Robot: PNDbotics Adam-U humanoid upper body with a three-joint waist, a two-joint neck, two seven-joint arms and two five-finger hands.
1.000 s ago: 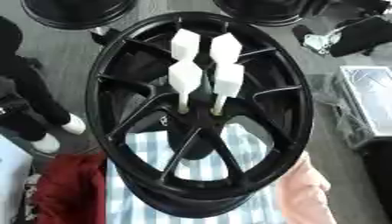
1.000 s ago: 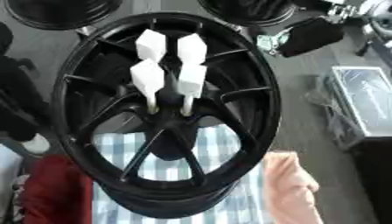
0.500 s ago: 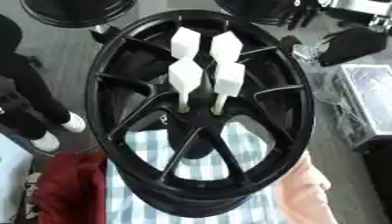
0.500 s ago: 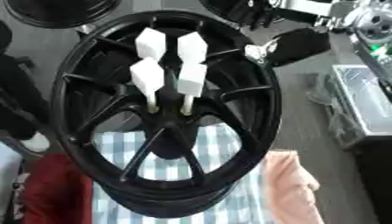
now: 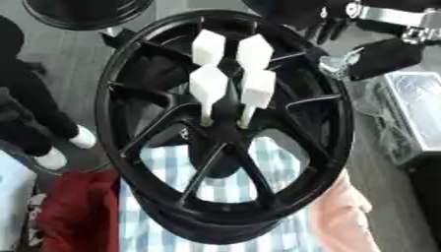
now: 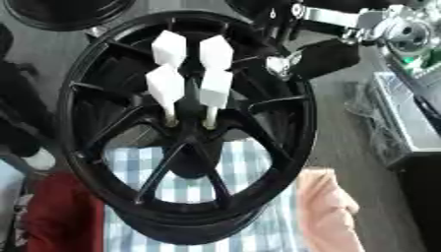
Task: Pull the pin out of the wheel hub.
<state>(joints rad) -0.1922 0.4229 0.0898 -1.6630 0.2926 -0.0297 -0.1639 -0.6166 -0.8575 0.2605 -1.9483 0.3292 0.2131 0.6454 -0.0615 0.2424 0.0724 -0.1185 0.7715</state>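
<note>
my right hand (image 5: 331, 22): upper right corner, dark fingers hanging relaxed, grasping nothing, partly blurred. white pins (image 5: 208, 84) stand in the wheel hub (image 5: 226, 129), below-left of them.

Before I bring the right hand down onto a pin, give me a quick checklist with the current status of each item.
1. Four white block-headed pins seated in the hub of the black spoked wheel: ok, all upright, none pulled.
2. Right hand in view: ok, upper right, beside the wheel's rim.
3. Right hand touching a pin: not ok, it is apart from them.
4. Right hand's fingers open for a grasp: ok.
5. Left hand clear of the wheel: cannot tell, it shows in neither view.
6. Wheel supported: ok, its lower part rests over the blue-and-white checked cloth.
</note>
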